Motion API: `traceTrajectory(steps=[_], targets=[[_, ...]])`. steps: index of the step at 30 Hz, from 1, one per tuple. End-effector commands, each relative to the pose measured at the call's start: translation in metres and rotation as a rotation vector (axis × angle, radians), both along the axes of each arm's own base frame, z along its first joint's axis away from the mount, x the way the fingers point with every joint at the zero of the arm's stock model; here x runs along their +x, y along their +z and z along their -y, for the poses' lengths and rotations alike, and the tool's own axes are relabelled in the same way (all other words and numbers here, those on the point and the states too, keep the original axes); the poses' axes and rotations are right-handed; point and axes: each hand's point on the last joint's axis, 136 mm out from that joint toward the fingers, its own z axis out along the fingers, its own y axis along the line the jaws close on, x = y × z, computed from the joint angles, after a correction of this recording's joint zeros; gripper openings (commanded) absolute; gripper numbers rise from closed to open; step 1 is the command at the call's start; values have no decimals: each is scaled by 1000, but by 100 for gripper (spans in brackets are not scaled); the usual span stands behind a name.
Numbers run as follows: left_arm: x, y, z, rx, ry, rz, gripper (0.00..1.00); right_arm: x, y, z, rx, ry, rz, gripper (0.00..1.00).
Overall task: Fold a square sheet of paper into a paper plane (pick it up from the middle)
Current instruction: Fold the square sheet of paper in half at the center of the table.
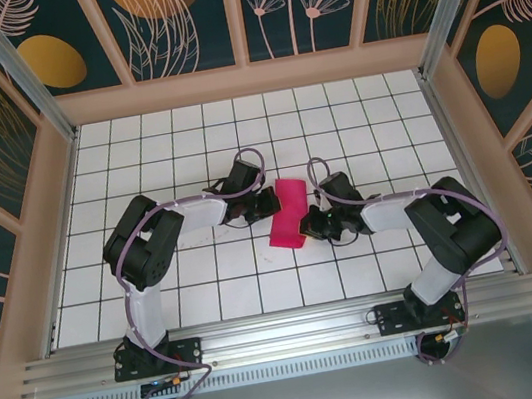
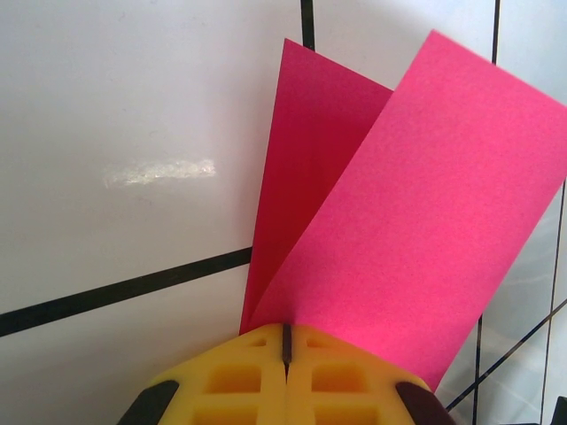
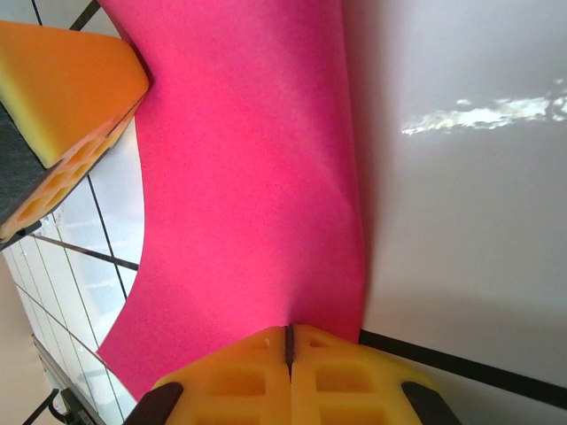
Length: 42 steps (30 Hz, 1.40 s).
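Folded pink paper [image 1: 287, 213], two-side hold.
L claw [image 2: 286, 343], R claw [image 3: 288, 343] each pinch an edge; pinched bits hidden.

I can read no text, label, brand or no. in my views. The wall panels [image 1: 166, 13] carry drawings of leaves and flowers, w/o letters. The sheet of paper [image 1: 288, 213] is plain pink on both sides that I see.
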Motion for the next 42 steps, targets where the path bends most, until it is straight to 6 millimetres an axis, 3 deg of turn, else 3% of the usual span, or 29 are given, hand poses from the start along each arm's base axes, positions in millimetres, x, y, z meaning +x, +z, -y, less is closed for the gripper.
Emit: traceTrajectory(steps=[1,6,8,14,19,22,30,39,42], targets=[[-16,-31,-19,109,0,-65,0,-6,-6,11,-67,-16,-23,3],[-16,-30,-19,110,3,-64,0,1,39,-13,26,36,62,4],[-15,-29,-18,105,4,-63,0,0,42,-18,47,39,62,4],[-16,-30,-19,109,1,-63,0,-14,14,-18,36,29,-2,4],[-16,-30,-19,107,1,-63,0,-26,-16,-8,-39,6,-74,4],[-15,-29,-19,108,0,-60,0,-25,-12,-8,-45,9,-65,3],[-15,-29,-18,103,1,-58,0,-29,23,-24,47,46,11,5],[-14,-27,-18,104,-2,-54,0,-54,-17,-6,9,12,-72,4],[-14,-27,-17,102,-5,-54,0,-56,-18,-5,4,15,-75,3]])
